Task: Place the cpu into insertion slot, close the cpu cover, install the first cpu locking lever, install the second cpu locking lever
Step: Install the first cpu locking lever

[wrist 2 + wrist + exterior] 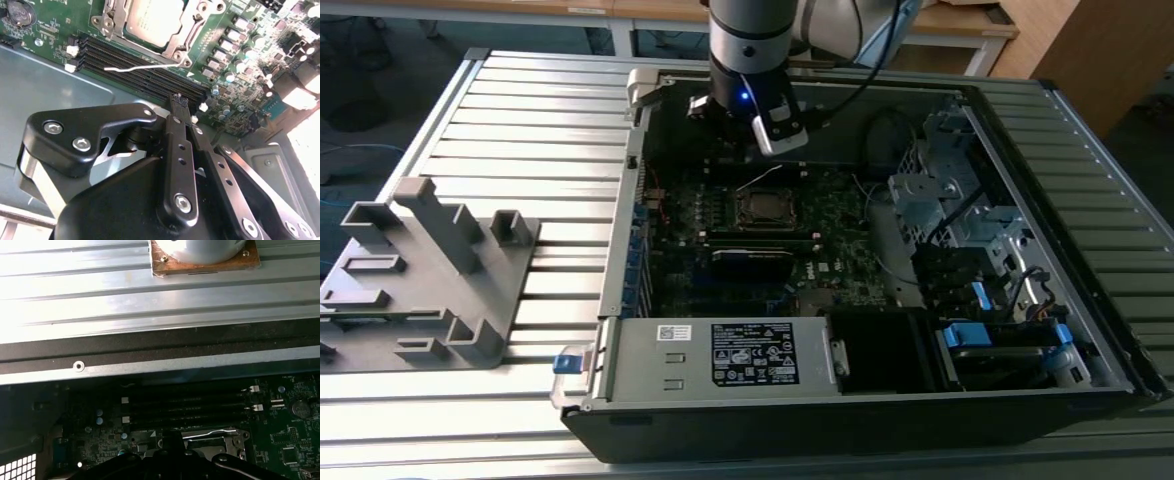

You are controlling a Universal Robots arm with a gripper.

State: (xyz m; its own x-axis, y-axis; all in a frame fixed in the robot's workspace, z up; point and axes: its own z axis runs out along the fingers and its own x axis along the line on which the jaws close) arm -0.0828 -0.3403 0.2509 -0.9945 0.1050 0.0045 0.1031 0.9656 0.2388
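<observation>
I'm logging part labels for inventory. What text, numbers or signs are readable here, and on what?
Nothing reads clearly.
The black label on the power supply: print too small.
The white sticker beside it: too small.
Printing on the motherboard: blurred.

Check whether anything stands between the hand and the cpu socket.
Nothing visible blocks it. In the second wrist view the shut hand hangs over the black memory slots beside the socket, where the cpu lies under its cover. A thin lever reaches out over those slots, between hand and socket.
</observation>
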